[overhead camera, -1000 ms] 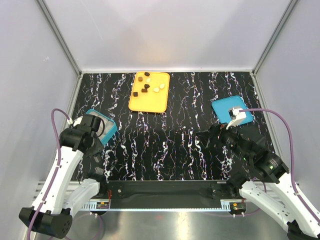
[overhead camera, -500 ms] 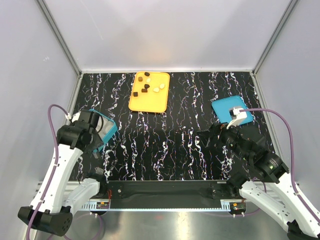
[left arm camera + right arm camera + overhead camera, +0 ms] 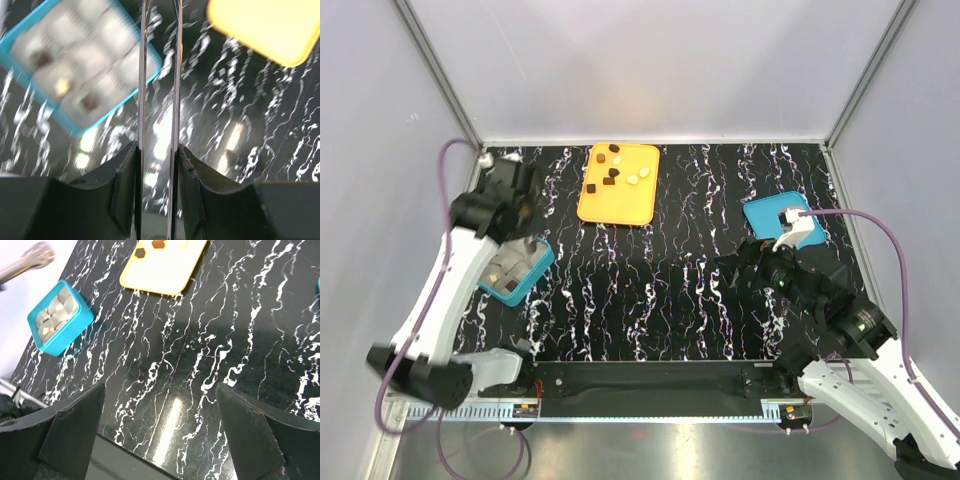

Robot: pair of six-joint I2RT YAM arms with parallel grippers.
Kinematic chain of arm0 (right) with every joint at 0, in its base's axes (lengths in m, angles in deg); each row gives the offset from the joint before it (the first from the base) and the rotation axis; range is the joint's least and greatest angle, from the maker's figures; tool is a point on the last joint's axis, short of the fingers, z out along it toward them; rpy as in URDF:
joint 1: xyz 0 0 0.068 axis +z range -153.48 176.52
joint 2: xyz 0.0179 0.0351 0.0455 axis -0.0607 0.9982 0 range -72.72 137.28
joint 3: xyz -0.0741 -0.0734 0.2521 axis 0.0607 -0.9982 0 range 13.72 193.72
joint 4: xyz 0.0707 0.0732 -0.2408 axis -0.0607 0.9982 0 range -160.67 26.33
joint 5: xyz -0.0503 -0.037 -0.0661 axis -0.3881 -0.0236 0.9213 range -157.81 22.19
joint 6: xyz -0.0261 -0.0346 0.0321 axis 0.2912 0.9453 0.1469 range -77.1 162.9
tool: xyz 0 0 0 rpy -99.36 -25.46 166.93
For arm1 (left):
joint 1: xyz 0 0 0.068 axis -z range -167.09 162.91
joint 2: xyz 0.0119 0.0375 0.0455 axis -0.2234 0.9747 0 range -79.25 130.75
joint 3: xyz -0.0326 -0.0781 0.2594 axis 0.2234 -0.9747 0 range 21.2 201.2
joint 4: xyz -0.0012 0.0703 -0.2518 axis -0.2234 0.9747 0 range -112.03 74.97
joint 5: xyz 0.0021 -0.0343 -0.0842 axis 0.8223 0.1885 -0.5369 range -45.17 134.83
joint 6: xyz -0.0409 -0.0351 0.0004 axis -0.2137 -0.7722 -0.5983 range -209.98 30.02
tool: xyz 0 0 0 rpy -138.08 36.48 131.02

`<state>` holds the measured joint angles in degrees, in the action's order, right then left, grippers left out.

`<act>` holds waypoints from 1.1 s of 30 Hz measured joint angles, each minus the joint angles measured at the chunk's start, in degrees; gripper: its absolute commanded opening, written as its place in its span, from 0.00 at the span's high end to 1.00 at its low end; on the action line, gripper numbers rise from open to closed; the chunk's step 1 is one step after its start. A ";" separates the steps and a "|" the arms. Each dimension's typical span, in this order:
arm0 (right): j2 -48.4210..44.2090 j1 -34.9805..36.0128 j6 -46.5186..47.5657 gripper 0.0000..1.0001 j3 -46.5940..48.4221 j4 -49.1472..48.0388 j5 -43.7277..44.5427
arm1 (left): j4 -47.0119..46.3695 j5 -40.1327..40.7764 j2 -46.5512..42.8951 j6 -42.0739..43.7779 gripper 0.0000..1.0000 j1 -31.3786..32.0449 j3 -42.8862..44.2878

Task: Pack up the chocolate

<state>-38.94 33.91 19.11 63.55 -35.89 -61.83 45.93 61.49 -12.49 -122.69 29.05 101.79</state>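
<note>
No long axis or heading can be made out on the tiny chocolate pieces [image 3: 610, 182]. Eight are counted on the far half of the one orange tray [image 3: 620, 208]: five dark and three pale. In the one teal compartmented box [image 3: 75, 129], two dark and one pale are seen, blurred. The left gripper [image 3: 160, 20] is held between box and tray, apart from both, with its thin blades narrowly parted and empty. The right gripper [image 3: 160, 390] is spread wide and empty, well apart from every piece.
</note>
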 measured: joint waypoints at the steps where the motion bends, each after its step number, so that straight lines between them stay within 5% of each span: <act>1: 0.02 0.00 -0.11 0.00 0.46 0.37 0.55 | -2.05 0.02 2.84 0.92 0.61 0.92 0.98; 16: 5.33 0.07 -1.97 0.00 4.92 2.60 7.13 | -21.42 0.07 30.84 11.52 0.60 7.78 7.80; 33: 5.40 0.07 -2.12 0.00 6.88 4.98 11.15 | -24.90 1.40 35.82 12.98 0.61 8.17 8.17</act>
<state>-33.55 33.97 16.99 70.43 -30.91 -50.68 21.04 62.89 23.34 -109.70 37.23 109.97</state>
